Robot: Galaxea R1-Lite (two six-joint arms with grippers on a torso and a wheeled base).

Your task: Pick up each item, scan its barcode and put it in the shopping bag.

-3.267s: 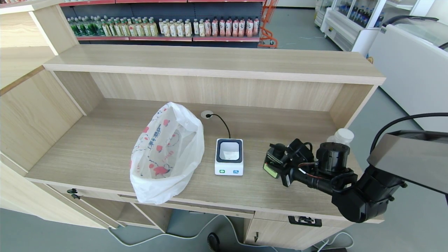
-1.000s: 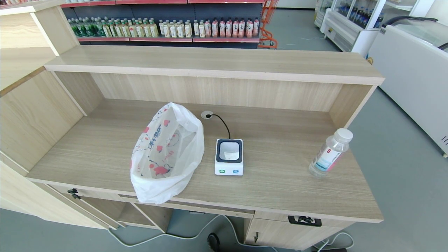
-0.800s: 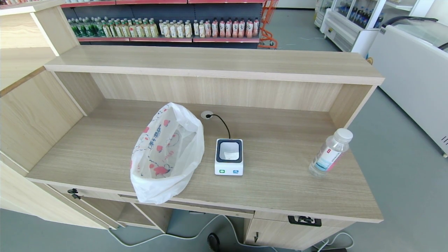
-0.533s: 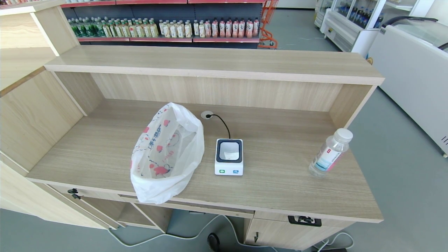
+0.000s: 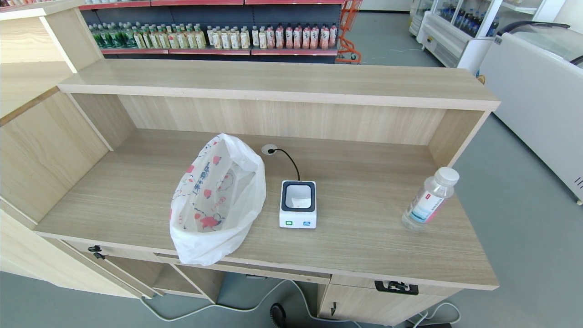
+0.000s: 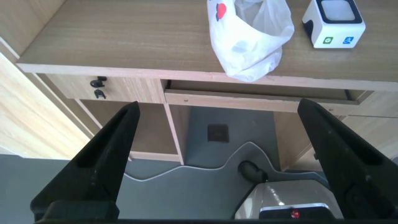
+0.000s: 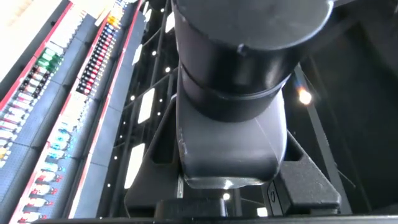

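Counter (image 5: pixel 364 237): light wood checkout desk with a raised back ledge; it carries the shopping bag, water bottle and scanner
Store shelf (image 5: pixel 214 36): behind the counter, one row of drink bottles standing side by side
Shopping bag (image 5: pixel 218 200): white plastic with red print, on the left part of the counter, mouth open and facing up; its base slightly overhangs the front edge
Left gripper (image 6: pixel 217 107): held in front of the counter, above the desk edge, facing the drawer front (image 6: pixel 261 98); jaws spread wide apart, nothing between them
Right gripper (image 7: pixel 211 208): its wrist camera faces the ceiling and dark arm parts; jaws partly closed; whether there is anything between them cannot be determined
Water bottle (image 5: pixel 428 200): clear, white cap, upright near the right end of the counter, well apart from the scanner
Scanner (image 5: pixel 298 204): white box with a dark-framed window facing up, just beside the bag on its right
Cable (image 5: pixel 291 161): black, runs from the scanner's rear to a grommet in the counter
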